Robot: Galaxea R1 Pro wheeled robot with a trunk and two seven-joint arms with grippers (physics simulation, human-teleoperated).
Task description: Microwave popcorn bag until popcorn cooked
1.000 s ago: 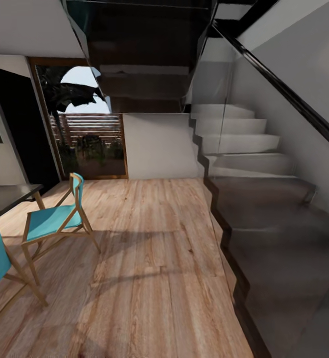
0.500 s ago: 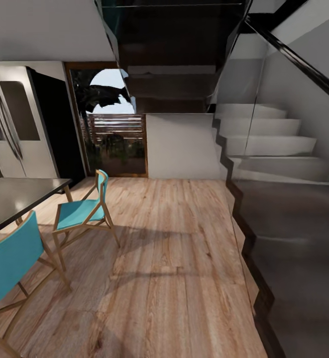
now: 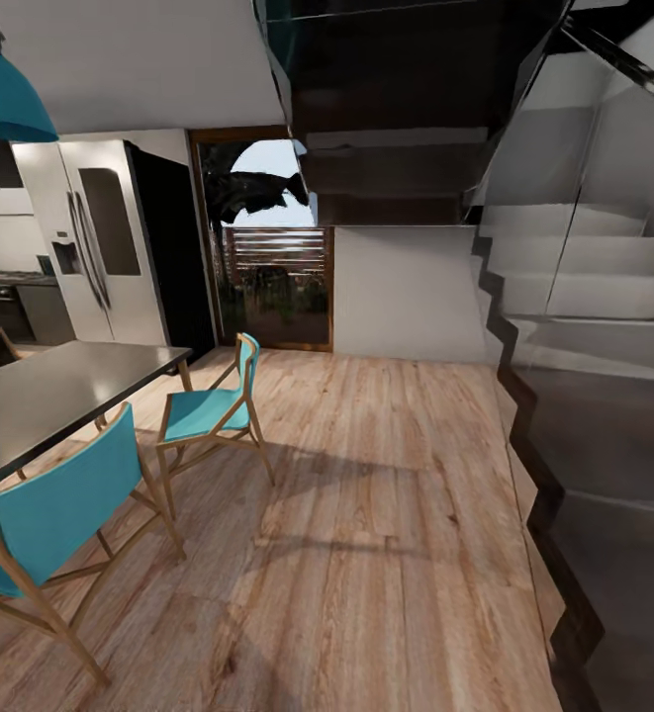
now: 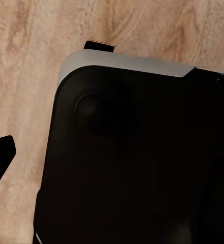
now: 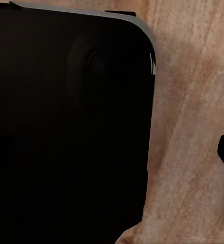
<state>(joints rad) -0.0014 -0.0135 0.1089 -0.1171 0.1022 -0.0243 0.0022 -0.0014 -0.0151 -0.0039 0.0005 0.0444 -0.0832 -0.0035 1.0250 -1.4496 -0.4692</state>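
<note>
Wood floor (image 3: 366, 514), dark table (image 3: 49, 396) w/ teal chairs (image 3: 208, 410) at left, fridge (image 3: 94, 242) behind, stairs (image 3: 584, 326) at right. Wrist cams: black base (image 4: 142, 162) over floor; finger state can't tell.

Pale wood floor (image 3: 366, 514), dark table (image 3: 59, 396), 2 teal chairs (image 3: 208, 415), grey stairs (image 3: 594, 326).

No readable text, label, brand, number or sign appears on anything in these views.
</note>
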